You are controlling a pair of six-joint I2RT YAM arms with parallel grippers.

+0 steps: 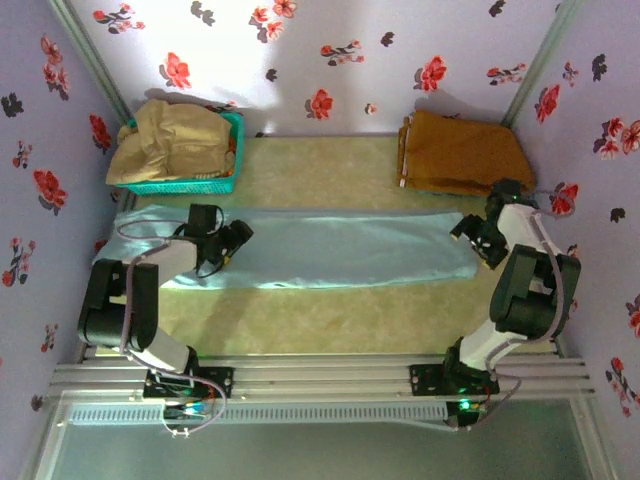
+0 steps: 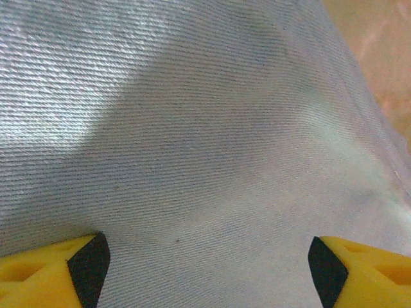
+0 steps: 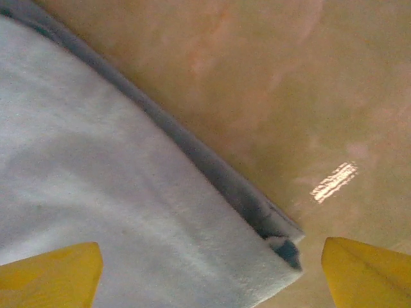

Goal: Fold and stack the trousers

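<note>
I see the trousers (image 1: 340,250) laid flat in a long band across the table (image 1: 330,320), left gripper (image 1: 236,237) spread wide over the cloth near its left end, gripping nothing, right gripper (image 1: 468,232) wide over the right-end corner, gripping nothing

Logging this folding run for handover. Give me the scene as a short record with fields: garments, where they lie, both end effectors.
task garment: pale light-blue thin-fabric trousers, flat in a long strip across the tan table
left end effector: open, over the strip's left part
right end effector: open, over the strip's right-end corner
far left: teal plastic basket holding a crumpled beige-tan garment
far right: folded orange-brown garment, apart from the trousers
</note>
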